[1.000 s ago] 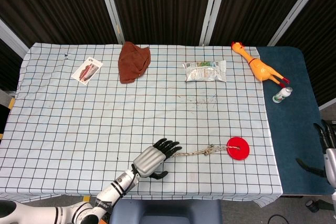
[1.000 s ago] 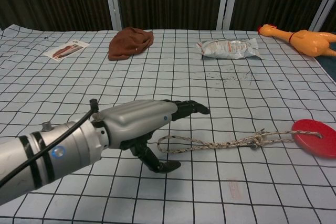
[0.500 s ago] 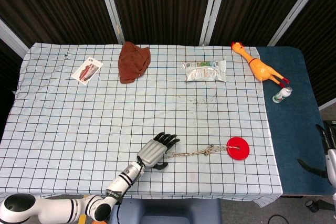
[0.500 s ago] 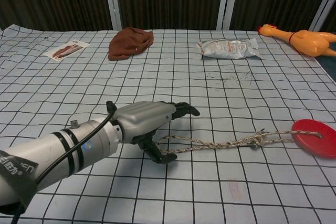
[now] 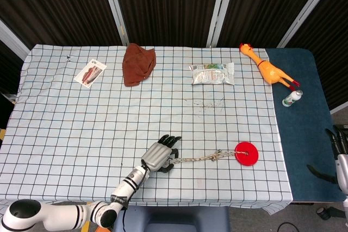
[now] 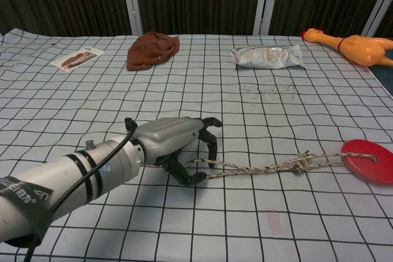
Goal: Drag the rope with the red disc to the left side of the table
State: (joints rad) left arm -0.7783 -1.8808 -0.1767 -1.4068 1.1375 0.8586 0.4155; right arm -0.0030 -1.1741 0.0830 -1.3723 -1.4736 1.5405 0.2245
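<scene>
The red disc [image 5: 246,152] [image 6: 368,161] lies flat near the table's front right. A braided rope [image 5: 204,157] [image 6: 264,168] is knotted to it and runs left along the checked cloth. My left hand [image 5: 159,156] [image 6: 175,139] sits at the rope's free loop end. Its fingers curl down over the loop with the thumb under it, but it does not yet grip the rope. My right hand [image 5: 338,156] hangs at the far right edge of the head view, off the table, fingers apart and holding nothing.
Along the back lie a brown cloth [image 5: 138,63], a silver packet [image 5: 212,73] and a yellow rubber chicken [image 5: 269,69]. A printed card [image 5: 90,72] lies at the back left. A small bottle [image 5: 292,98] stands on the blue strip at the right.
My left hand has stayed at the rope's loop end, and its outstretched fingers have curled down around it. The disc and rope have not moved.
</scene>
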